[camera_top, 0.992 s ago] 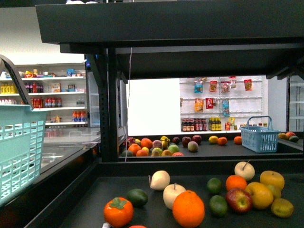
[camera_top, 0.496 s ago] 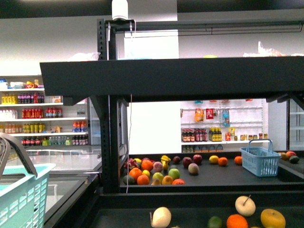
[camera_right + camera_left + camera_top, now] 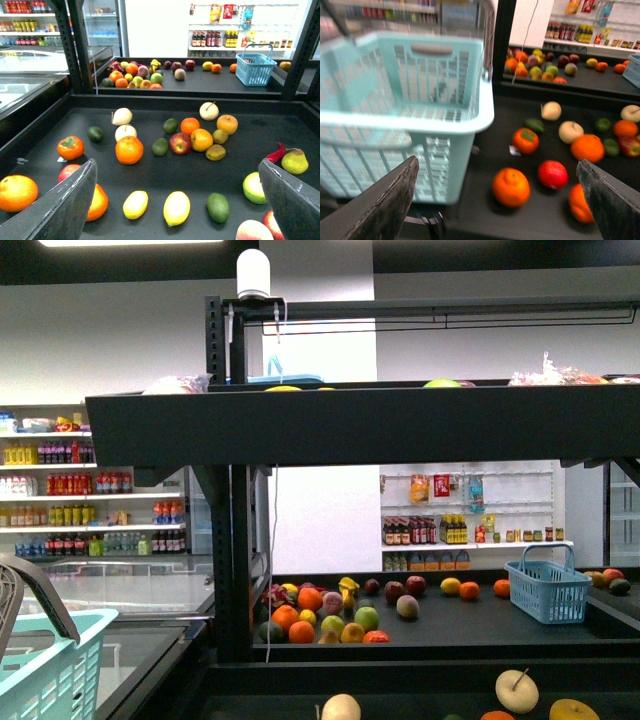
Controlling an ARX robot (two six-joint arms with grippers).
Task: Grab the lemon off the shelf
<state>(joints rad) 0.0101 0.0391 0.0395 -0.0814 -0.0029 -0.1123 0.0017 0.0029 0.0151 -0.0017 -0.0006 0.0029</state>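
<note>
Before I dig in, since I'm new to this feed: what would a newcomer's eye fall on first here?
The shelf, with its broad black upper tier, cuts across the front view. In the right wrist view its dark tray is strewn with bright fruit, with a pale yellow lemon lying near the camera. A light teal basket fills much of the left wrist view, beside more of it.

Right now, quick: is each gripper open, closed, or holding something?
Left gripper: open, fingers wide apart, holding nothing.
Right gripper: open, fingers wide apart, holding nothing.
</note>
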